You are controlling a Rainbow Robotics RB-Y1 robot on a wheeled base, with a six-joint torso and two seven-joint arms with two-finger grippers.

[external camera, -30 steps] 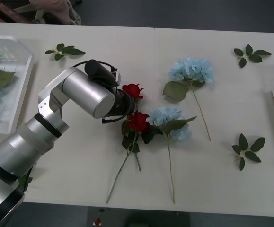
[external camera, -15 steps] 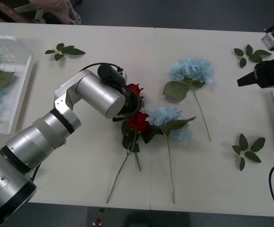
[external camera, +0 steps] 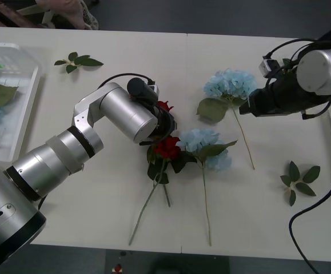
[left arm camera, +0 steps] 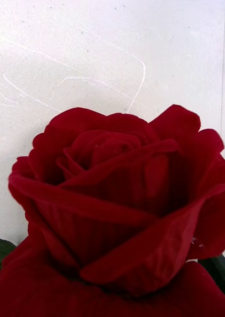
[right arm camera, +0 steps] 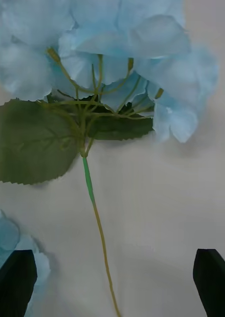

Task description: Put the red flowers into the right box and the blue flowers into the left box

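Left hand (external camera: 164,123): down among the red flowers (external camera: 166,146) at mid-counter; a rose bloom (left arm camera: 117,198) sits right before it; cannot tell whether its fingers are apart.
Right hand (external camera: 244,108): fingers (right arm camera: 13,280) spread wide, over the stem of a blue flower (external camera: 231,84).
Second blue flower (external camera: 202,145): beside the roses.
Left box (external camera: 11,97): far left, blue blooms inside.
Counter (external camera: 96,194): leaf sprigs (external camera: 76,60) scattered about.

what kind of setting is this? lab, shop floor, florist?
Most likely a robot lab or test bench, not a florist: a plain white table with artificial red flowers and blue flowers laid out loose, white sorting trays like the left box, and dark floor beyond.
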